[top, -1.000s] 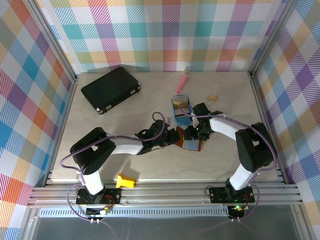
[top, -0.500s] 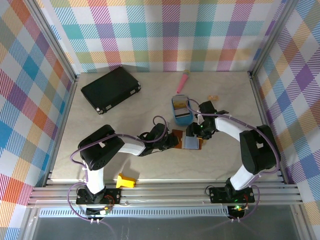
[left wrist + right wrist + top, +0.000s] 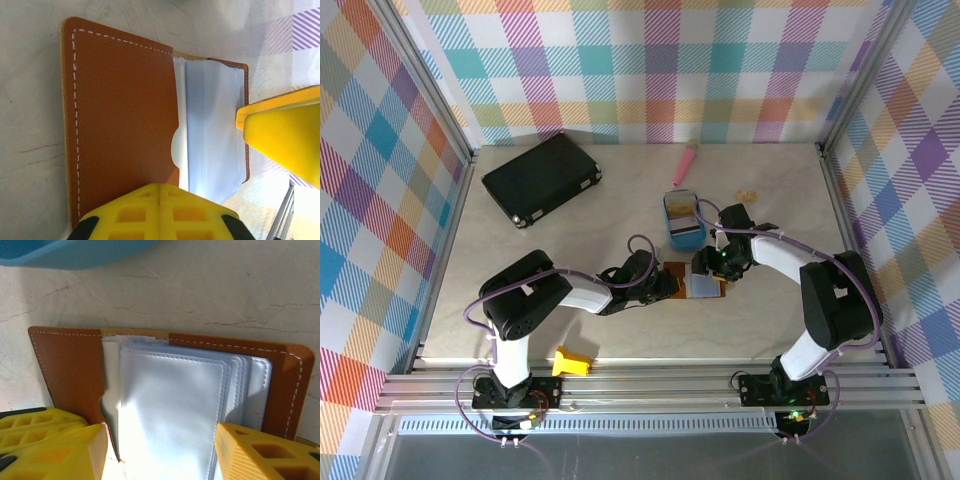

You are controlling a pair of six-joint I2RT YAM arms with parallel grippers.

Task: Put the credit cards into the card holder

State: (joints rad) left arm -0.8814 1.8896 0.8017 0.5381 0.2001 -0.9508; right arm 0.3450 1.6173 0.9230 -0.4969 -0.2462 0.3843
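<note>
Nearest the arm bases, the left jaws are closed, yellow fingertips [image 3: 135, 215] together at the near edge of a brown flap; whether they pinch the leather or only press it, cannot tell. The flap belongs to the small brown leather card holder [image 3: 692, 283], lying open and flat on the pale desk [image 3: 770, 320]. Over its far half the right jaws stand wide and empty, one finger [image 3: 50, 445] on each side of the grey-blue clear sleeves [image 3: 170, 405]. Just beyond, a blue oval plastic tray [image 3: 668, 228] holds small flat pieces, apparently the credit cards [image 3: 682, 207] (too small to count). Judgement: the holder is being readied; the top sleeve looks empty. To do well, pin the flap so nothing slides, lift one sleeve mouth only, then bring a card in short edge first, low and square to the slot.
</note>
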